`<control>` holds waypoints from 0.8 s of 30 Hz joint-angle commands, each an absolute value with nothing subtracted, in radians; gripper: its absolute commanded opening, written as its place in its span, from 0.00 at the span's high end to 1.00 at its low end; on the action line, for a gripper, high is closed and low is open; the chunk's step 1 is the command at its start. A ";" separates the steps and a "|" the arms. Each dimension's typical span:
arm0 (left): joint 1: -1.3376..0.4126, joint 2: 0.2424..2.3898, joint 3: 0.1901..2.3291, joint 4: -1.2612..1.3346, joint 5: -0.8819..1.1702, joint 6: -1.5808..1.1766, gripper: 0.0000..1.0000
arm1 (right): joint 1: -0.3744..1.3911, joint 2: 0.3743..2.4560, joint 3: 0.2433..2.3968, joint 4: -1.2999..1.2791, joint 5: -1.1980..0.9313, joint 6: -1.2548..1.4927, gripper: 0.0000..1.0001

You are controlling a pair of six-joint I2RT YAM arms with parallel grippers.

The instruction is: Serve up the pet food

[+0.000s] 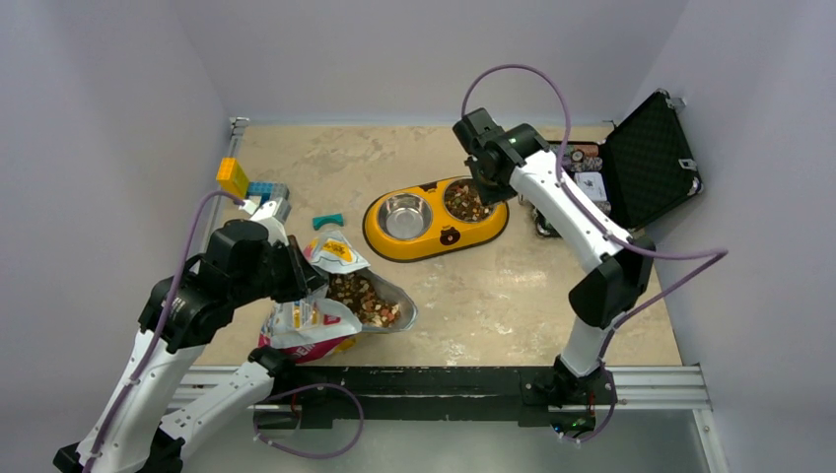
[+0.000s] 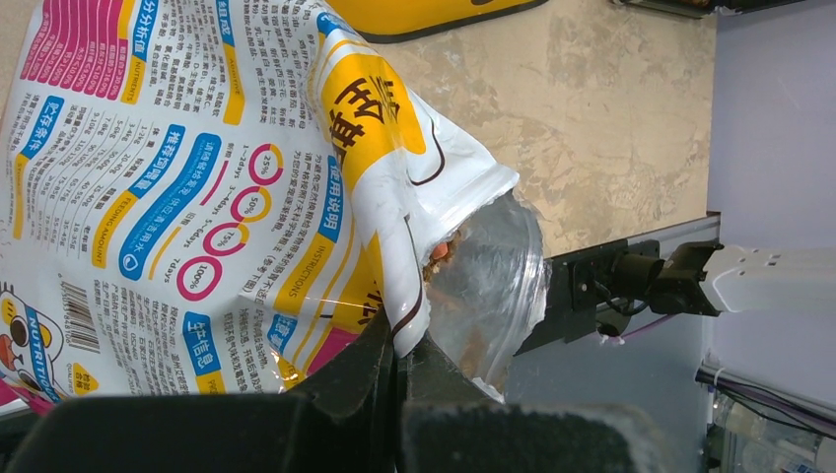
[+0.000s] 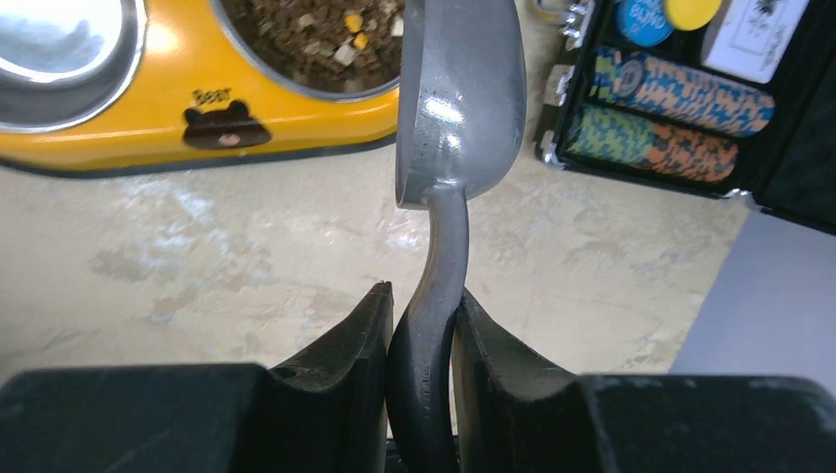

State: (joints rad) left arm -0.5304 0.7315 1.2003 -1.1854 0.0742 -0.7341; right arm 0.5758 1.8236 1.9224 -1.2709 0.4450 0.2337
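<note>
Beige tabletop (image 1: 513, 296): pet food (image 1: 363, 294), judged loose, light, spill-prone kibble; best carried in scoop (image 3: 458, 99), handle clamped by right gripper (image 3: 424, 304). Left gripper (image 2: 399, 353) pinches bag (image 2: 177, 148) edge.

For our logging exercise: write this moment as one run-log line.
left end effector: shut on food bag | right end effector: shut on scoop | pet food: in one feeder bowl | other bowl: empty

pale grey walls (image 1: 424, 54) enclose the beige mottled tabletop (image 1: 552, 286) on three sides. an aluminium rail (image 1: 656, 384) borders its near edge.
</note>
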 commanded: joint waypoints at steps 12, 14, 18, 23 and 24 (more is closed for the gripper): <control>-0.529 0.870 1.218 -1.129 0.136 -0.710 1.00 | 0.581 1.060 1.364 -1.039 -0.521 0.288 1.00; -0.528 0.887 1.213 -1.109 0.167 -0.701 1.00 | 0.643 0.973 1.305 -1.054 -0.519 0.312 1.00; -0.528 0.932 1.228 -1.094 0.229 -0.671 1.00 | 0.725 0.881 1.231 -1.053 -0.585 0.360 1.00; -0.528 0.963 1.243 -1.093 0.264 -0.647 1.00 | 0.830 0.933 1.243 -1.080 -0.585 0.359 1.00; -0.529 0.963 1.240 -1.087 0.272 -0.648 1.00 | 0.843 0.959 1.248 -1.094 -0.568 0.354 1.00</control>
State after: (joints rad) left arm -0.5308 0.9455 1.2121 -1.1450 0.2501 -0.6907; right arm 0.7898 0.8806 1.2301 -1.1027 -0.5468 0.3428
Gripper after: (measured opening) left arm 0.018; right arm 0.272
